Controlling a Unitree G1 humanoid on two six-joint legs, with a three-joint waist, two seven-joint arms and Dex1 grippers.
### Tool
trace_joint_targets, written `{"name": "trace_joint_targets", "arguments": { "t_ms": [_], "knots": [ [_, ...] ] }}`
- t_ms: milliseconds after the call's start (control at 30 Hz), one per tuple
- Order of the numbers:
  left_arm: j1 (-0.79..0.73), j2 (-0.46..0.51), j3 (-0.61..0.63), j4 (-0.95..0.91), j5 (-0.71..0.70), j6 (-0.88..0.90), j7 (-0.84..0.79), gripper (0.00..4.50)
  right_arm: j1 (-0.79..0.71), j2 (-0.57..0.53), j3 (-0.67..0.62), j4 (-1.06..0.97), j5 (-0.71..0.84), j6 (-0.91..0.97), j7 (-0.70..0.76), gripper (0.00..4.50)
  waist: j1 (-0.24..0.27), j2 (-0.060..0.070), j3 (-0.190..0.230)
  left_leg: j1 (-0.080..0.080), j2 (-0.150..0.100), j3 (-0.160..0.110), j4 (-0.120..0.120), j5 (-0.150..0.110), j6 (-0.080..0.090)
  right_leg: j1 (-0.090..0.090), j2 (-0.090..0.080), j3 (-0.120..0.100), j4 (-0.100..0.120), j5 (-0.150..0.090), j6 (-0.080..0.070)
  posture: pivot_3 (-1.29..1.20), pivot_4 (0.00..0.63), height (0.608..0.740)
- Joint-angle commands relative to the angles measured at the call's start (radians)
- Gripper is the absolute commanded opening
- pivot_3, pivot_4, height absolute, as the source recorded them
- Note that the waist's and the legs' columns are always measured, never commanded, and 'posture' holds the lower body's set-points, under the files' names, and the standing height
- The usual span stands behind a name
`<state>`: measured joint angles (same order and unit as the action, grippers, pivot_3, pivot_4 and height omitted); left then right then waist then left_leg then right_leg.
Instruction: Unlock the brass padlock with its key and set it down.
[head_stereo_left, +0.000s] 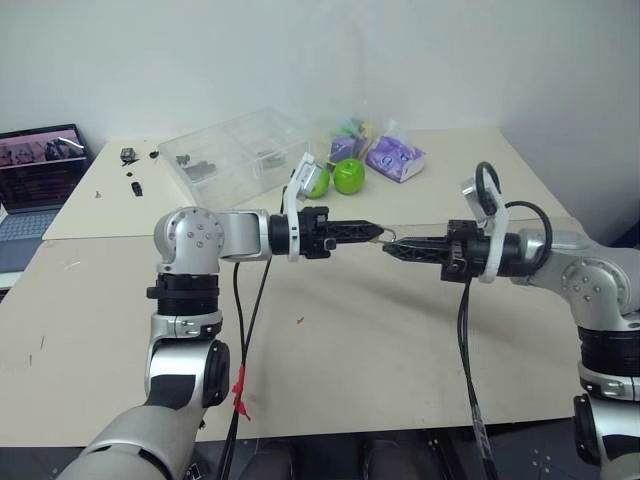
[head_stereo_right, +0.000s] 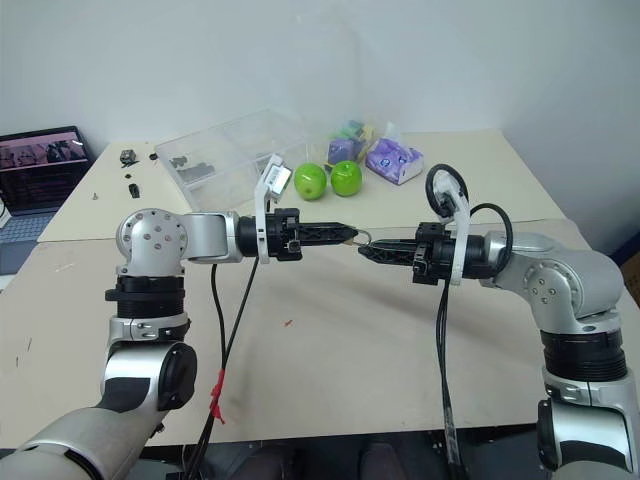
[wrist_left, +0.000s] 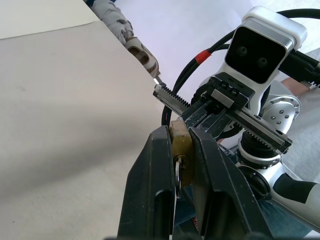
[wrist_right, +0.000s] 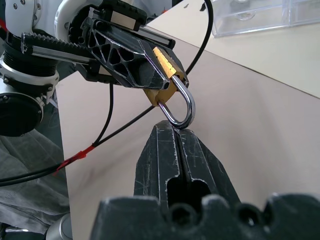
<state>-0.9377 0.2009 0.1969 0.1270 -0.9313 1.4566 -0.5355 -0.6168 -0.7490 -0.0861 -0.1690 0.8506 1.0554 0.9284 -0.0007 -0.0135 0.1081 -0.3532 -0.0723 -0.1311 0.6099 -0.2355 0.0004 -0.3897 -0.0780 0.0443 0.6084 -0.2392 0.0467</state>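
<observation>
The left hand (wrist_right: 150, 75) clamps the brass padlock (wrist_right: 167, 75), and its fingers (wrist_left: 155, 190) cover most of the brass body, leaving a strip of its top and the shackle bare. The right hand (wrist_right: 177, 137) does not pinch the shackle; its closed fingertips are just at the shackle's bend. The key (wrist_left: 177, 172) is a silvery sliver between the left fingers, its shape hidden. In the head views the padlock is too small to make out. At the counter's (head_stereo_left: 400, 340) far left edge, a laptop (head_stereo_left: 35, 180) is cut off by the frame. Small dark bits (head_stereo_left: 130, 155) near the far left corner are too tiny to identify.
</observation>
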Motion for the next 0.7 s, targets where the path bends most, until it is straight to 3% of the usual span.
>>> {"name": "trace_joint_targets", "arguments": {
  "t_ms": [33,533,700],
  "knots": [
    [-0.020,-0.004,-0.015,-0.008,-0.006,-0.008,-0.013,0.07,-0.040,-0.007,-0.053,-0.044,0.048,0.006,-0.001,0.04,0.000,0.000,0.000,0.000,0.000,0.000,0.000,0.000,0.000,0.000,0.000,0.000,0.000,0.000,0.000,0.00,0.150,0.740],
    [-0.025,0.017,-0.074,-0.033,-0.011,-0.008,-0.054,0.07,-0.031,-0.040,-0.053,0.021,0.129,0.094,0.055,0.04,-0.001,0.000,0.000,0.000,0.000,0.000,0.000,0.000,0.000,0.000,0.000,0.000,0.000,0.000,0.000,0.00,0.150,0.740],
    [-0.033,0.118,-0.093,-0.084,-0.009,-0.075,-0.159,0.07,-0.002,-0.067,-0.074,0.066,0.157,0.112,0.109,0.04,-0.005,0.000,0.000,0.000,0.000,0.000,0.000,0.000,0.000,0.000,0.000,0.000,0.000,0.000,0.000,0.00,0.150,0.740]
  ]
}}
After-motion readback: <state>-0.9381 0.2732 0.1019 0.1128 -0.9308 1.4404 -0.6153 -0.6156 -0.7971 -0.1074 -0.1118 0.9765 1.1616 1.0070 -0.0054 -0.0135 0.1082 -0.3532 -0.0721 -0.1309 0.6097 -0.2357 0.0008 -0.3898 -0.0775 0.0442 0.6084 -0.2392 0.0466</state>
